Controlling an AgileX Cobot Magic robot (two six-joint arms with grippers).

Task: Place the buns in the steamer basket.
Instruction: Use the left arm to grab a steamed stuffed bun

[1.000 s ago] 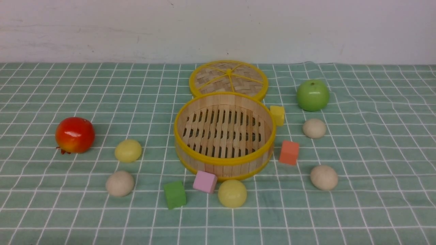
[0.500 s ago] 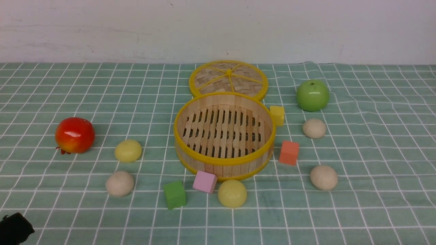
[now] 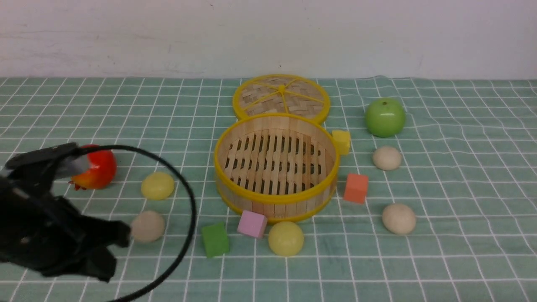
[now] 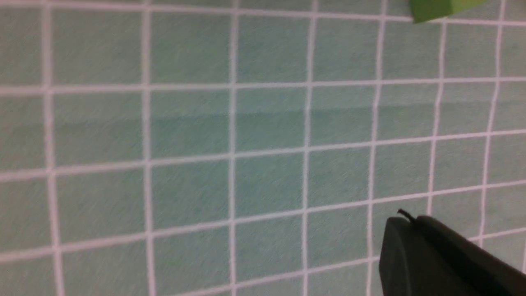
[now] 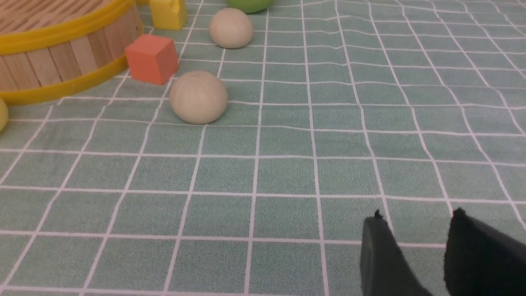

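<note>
The left arm (image 3: 42,235) has swung into the front view from the lower-left corner, where a second ago only cloth showed. Its black cable (image 3: 191,201) loops over the table (image 3: 461,188). None of the five buns has moved, and none lies in the steamer basket (image 3: 275,200), whose slatted floor is bare.

The left jaws are pressed together. Just past their tip sits a beige bun (image 3: 147,226); whether they touch it cannot be told. A yellow bun (image 3: 157,185) lies a little beyond that one, and the arm partly hides the red pomegranate (image 3: 98,170). The left wrist view gives only checked cloth, one dark finger (image 4: 444,259) and a corner of the green cube (image 4: 439,8).

The basket stands well off to the right of the left jaws. A second yellow bun (image 3: 285,238) and a pink cube (image 3: 252,224) sit at its near wall, with the green cube between them and the jaws.

The right jaws are spread, with bare cloth showing between the fingertips (image 5: 378,255). Ahead of them, toward the basket, lies another beige bun (image 5: 198,97), and nothing stands in between. Beyond it an orange cube (image 5: 152,58) sits just beside the basket wall. Farther on are the last beige bun (image 5: 231,28), a yellow cube (image 5: 167,13) and the green apple (image 5: 248,4). The woven lid (image 3: 281,94) lies flat behind the basket.
</note>
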